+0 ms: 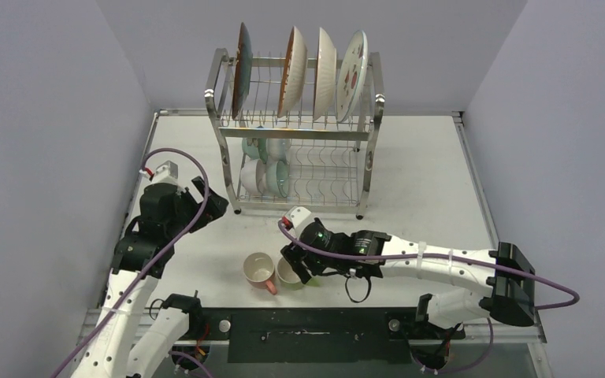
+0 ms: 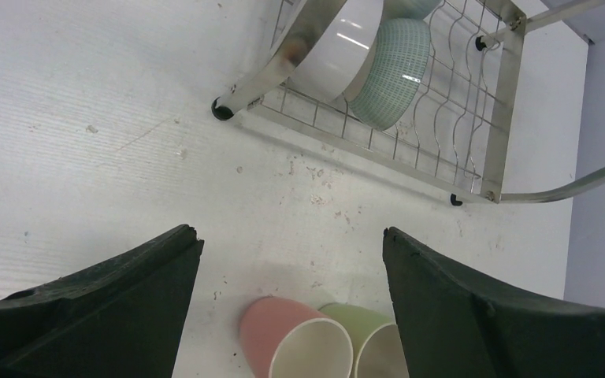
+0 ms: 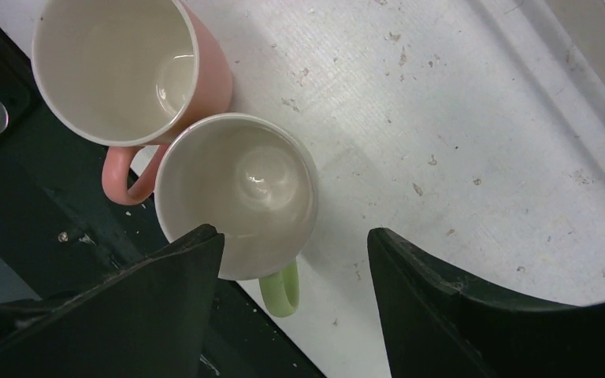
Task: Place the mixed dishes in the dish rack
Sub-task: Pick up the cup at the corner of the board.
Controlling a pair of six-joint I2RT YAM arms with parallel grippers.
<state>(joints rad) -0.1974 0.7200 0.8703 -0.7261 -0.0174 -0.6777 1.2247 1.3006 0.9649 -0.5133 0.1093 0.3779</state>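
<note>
step: mugs. 4 plates point(image 1: 352, 75) stand on edge in the top tier of the dish rack point(image 1: 367, 169); bowls point(image 1: 264, 175) sit at the left of the lower tier. Only 2 dishes are not racked.
remaining: pink mug point(image 1: 257, 271) and green mug point(image 1: 289, 272), both upright and mouth up on the table point(image 1: 425, 181) at its near edge, in front of the rack and well apart from it. They stand side by side; I can't tell if they touch.
right gripper point(image 3: 293, 236): released, jaws spread wide, nothing held. It hovers above the green mug. In the wrist view 1 finger covers the mug's near rim and the other stands off to the side over bare table, so the mug is not centred in the gap.
left gripper point(image 2: 291, 236): released, empty, out at the left of the rack's front corner with both mugs ahead of it.
progress: my read is late stage, plates and bowls done.
next move: likely the right arm grasps the green mug. It needs to shift until 1 finger is inside the cup and 1 outside the wall, or both straddle the body, then descend and clamp.
watch: the pink mug's handle sits right at the green rim, so a finger going down on that side could knock it. The green handle points to the right, under the gripper body.
placement: free wire slots show at the right of the lower tier; that looks like the drop zone.
</note>
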